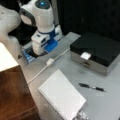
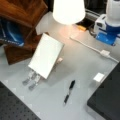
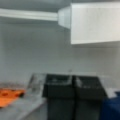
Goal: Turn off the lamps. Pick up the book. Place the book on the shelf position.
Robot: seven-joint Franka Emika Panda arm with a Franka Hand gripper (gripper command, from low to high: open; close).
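With its two dark fingers pressed together on nothing, the gripper (image 3: 73, 78) hangs low just short of the white cable switch (image 3: 92, 22), while the book (image 1: 61, 97) lies well beyond that switch, its long axis slanting away, beside the shelf position (image 1: 12, 95).

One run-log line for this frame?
gripper: shut, over cable switch | lamp: lit | book: on stand, untouched
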